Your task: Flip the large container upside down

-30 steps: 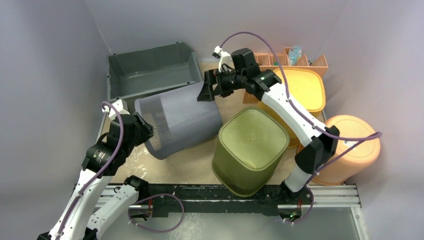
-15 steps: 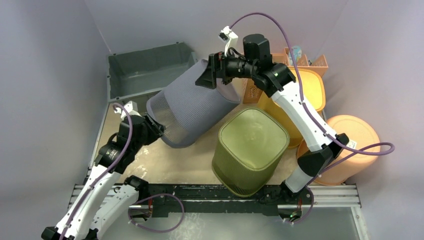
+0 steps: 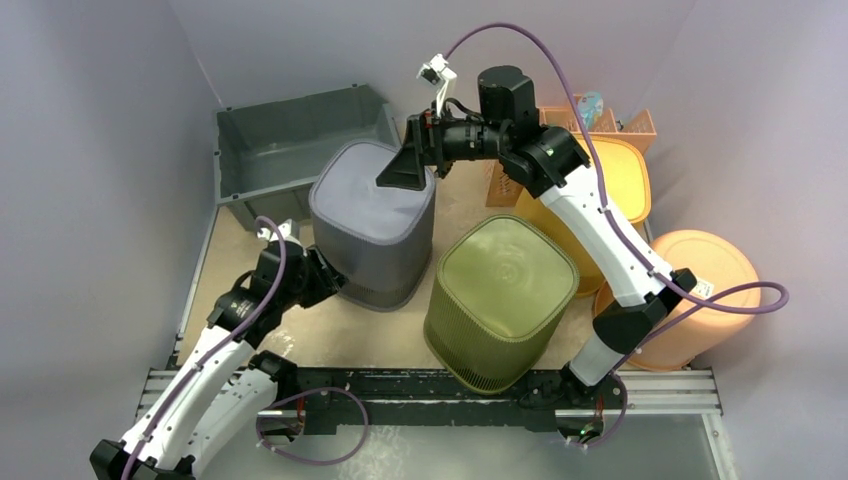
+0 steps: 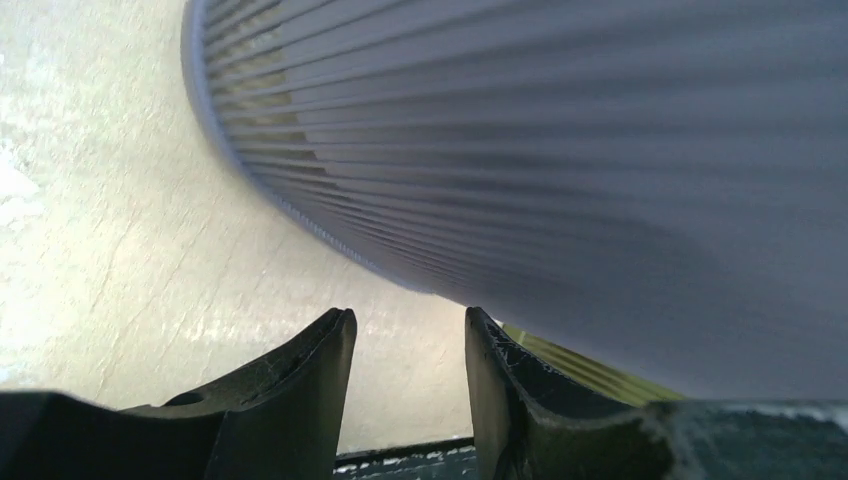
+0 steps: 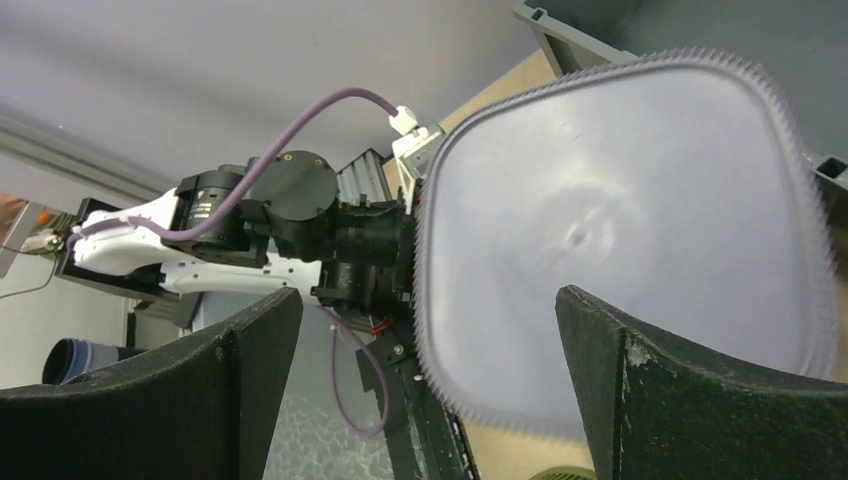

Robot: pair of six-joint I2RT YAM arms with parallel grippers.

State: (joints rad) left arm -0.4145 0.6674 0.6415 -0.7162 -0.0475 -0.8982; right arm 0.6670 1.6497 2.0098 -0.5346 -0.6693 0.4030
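The large container (image 3: 372, 222), grey and ribbed, stands on the table with its mouth down and its flat base facing up. My right gripper (image 3: 405, 168) hovers wide open over the far right edge of that base. In the right wrist view the base (image 5: 620, 230) fills the space beyond the gripper (image 5: 430, 300), with nothing between the fingers. My left gripper (image 3: 325, 278) is low at the container's near left rim. In the left wrist view the gripper (image 4: 407, 315) has its jaws apart on nothing, and the ribbed wall (image 4: 560, 150) is just past the fingertips.
An olive ribbed container (image 3: 500, 300) stands base up right beside the grey one. A dark grey bin (image 3: 290, 150) sits at the back left. Orange tubs (image 3: 600, 180) (image 3: 705, 290) and an orange organiser (image 3: 600, 120) crowd the right. A metal rail (image 3: 450, 385) runs along the front.
The grey container swung from lying on its side to standing mouth down. The right gripper rose and stayed at its base. The left gripper moved right and lower with the rim.
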